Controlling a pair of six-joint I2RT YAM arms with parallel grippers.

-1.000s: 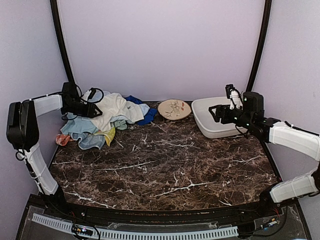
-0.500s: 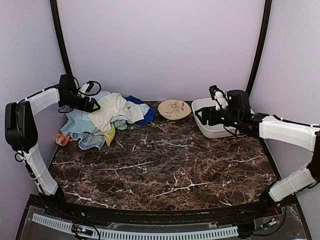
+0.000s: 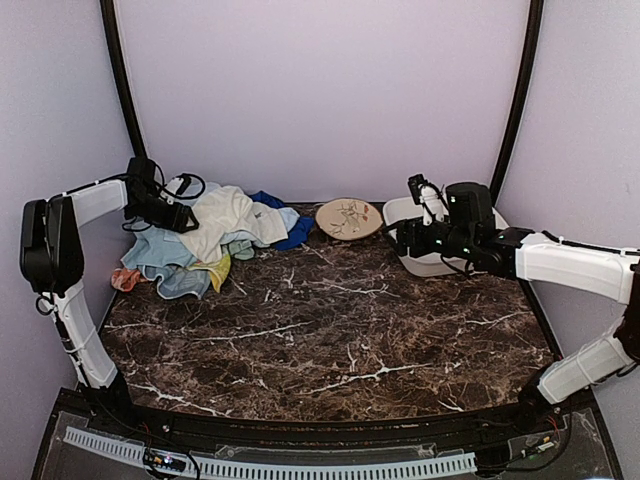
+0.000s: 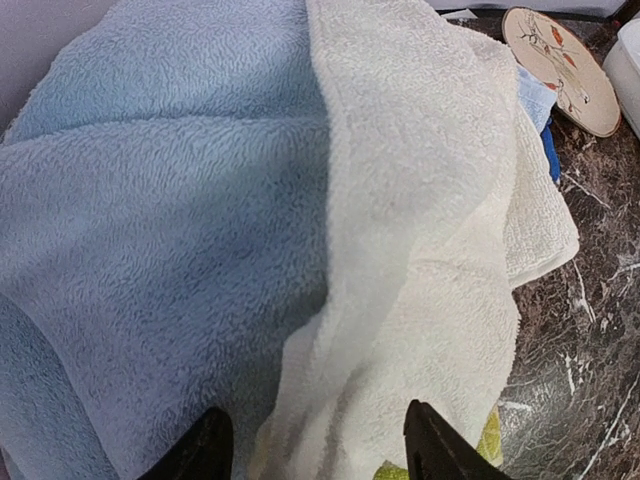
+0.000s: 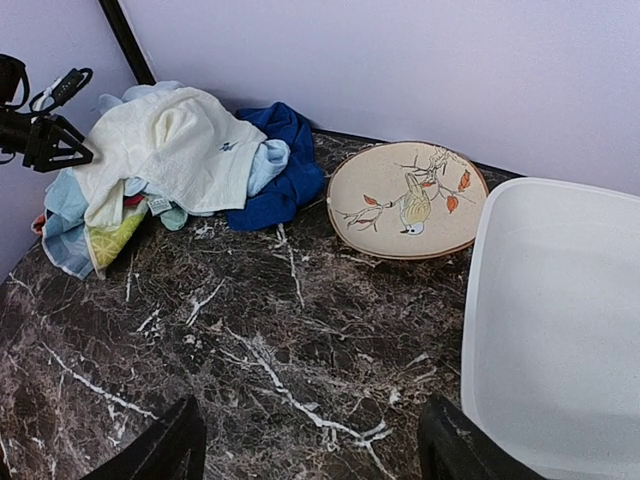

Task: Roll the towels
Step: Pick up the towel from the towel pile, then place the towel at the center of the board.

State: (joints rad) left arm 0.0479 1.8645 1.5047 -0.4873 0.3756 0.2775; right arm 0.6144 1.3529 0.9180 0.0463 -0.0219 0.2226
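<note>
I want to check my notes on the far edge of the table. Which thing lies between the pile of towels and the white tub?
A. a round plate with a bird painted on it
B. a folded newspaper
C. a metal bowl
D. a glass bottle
A: the right wrist view shows the round plate, painted with a bird on a branch, lying between the towels and the white tub.

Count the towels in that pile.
6 visible, all in one heap: cream towel on top, light blue towel beneath it, royal blue towel nearest the plate, yellow towel at the front edge, pale green towel beside that, orange towel at the front-left corner. Others may be buried.
</note>
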